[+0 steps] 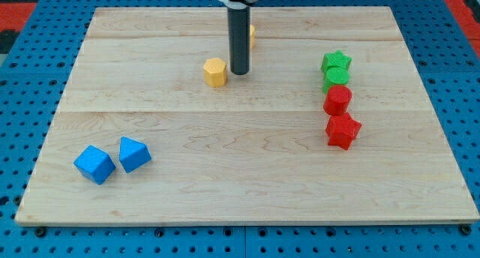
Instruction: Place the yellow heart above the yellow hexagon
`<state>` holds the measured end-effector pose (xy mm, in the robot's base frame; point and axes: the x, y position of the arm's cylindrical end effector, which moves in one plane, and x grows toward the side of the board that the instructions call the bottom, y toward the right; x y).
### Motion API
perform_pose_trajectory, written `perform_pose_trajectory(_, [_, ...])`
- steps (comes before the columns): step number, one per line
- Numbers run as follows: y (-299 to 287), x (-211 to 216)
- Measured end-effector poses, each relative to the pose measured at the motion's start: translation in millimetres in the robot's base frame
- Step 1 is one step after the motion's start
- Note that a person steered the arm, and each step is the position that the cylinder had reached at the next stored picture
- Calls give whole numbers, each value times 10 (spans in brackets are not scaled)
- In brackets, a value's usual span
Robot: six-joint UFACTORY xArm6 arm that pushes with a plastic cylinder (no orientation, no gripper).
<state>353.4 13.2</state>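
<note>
My tip [239, 72] rests on the tabletop [225, 175] in its upper middle part, at the lower end of the straight dark rod [238, 37] that comes down from the view's top; there is no hand on this arm, so nothing here can be spread, pressed together or pinching. Just to the view's left of my tip sits the yellow hexagon [215, 72], close by with a narrow gap between them. Behind the rod, on its right edge and higher in the view, a small sliver of a yellow block [253, 35] peeks out; most of it is hidden, so I cannot make out its shape. Well apart, toward the view's right, four blocks run in a near-vertical column: a green star [337, 61] at the top, a second green block [337, 78] touching it below, then a red block [337, 100], and lowest a red star [343, 130]. Far off at the view's bottom left lie two blue blocks just beside each other, a blue cube [94, 164] and a second blue block [134, 154] to its right
</note>
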Motion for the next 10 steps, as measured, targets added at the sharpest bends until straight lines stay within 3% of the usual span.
perform_pose_trajectory(1, [677, -446])
perform_pose_trajectory(2, [880, -1068])
perform_pose_trajectory(4, [-96, -728])
perform_pose_trajectory(8, [54, -646])
perform_pose_trajectory(9, [113, -1017])
perform_pose_trajectory(10, [-50, -1070])
